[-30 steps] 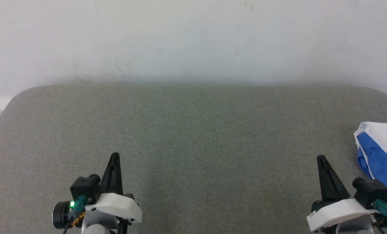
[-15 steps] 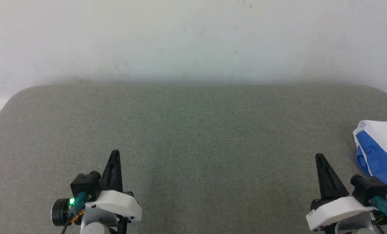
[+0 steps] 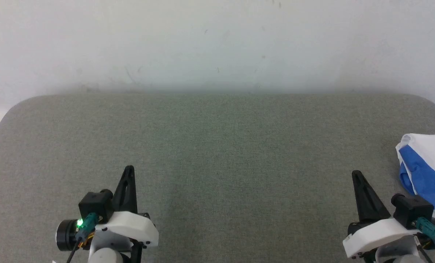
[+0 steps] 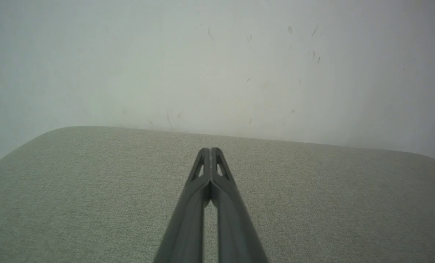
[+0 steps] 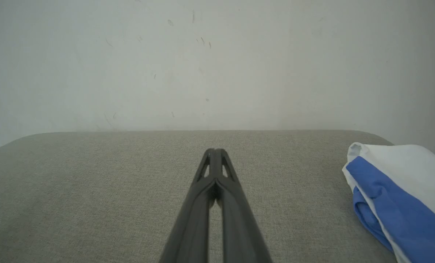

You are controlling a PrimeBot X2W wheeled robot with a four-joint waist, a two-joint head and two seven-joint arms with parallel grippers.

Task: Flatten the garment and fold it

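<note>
The garment (image 3: 427, 166), white with a royal-blue sleeve, lies bunched at the right edge of the grey-green padded table (image 3: 217, 146), partly cut off by the frame. The right wrist view has the garment (image 5: 396, 190) at its right side. My right gripper (image 3: 357, 175) hovers over the table just left of it, apart from the cloth, fingertips (image 5: 213, 150) pressed together and holding nothing. My left gripper (image 3: 129, 170) is over the table's front left, shut and empty, its fingertips (image 4: 210, 149) touching.
A pale scuffed wall (image 3: 217, 44) rises directly behind the table's far edge. The table's rounded far corners (image 3: 24, 104) show at left and right. Bare fabric surface stretches between the two grippers.
The whole head picture has shifted slightly, so the camera moved. Both grippers stay shut and sit a little higher in the picture. The garment lies as before.
</note>
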